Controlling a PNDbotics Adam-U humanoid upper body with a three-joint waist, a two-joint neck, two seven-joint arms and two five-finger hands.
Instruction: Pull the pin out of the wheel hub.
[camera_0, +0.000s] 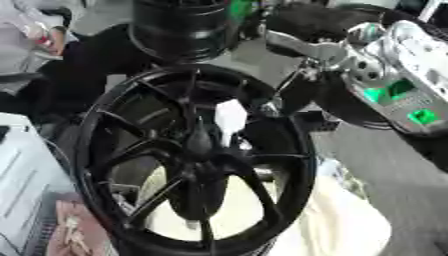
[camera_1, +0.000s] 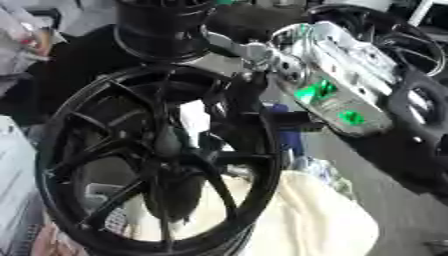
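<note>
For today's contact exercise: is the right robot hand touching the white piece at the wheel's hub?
Cannot tell. In the left eye view the right robot hand reaches over the wheel rim; the white piece stands nearby, contact blurred.

Black spoked wheel hub (camera_0: 197, 160) stands upright, white pin (camera_0: 230, 117) near its centre.

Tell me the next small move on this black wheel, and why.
Probably bring the right hand in toward the white pin near the hub of the black spoked wheel. The pin juts out, the hand's fingers are in front of the rim, and no grasp shows.
</note>
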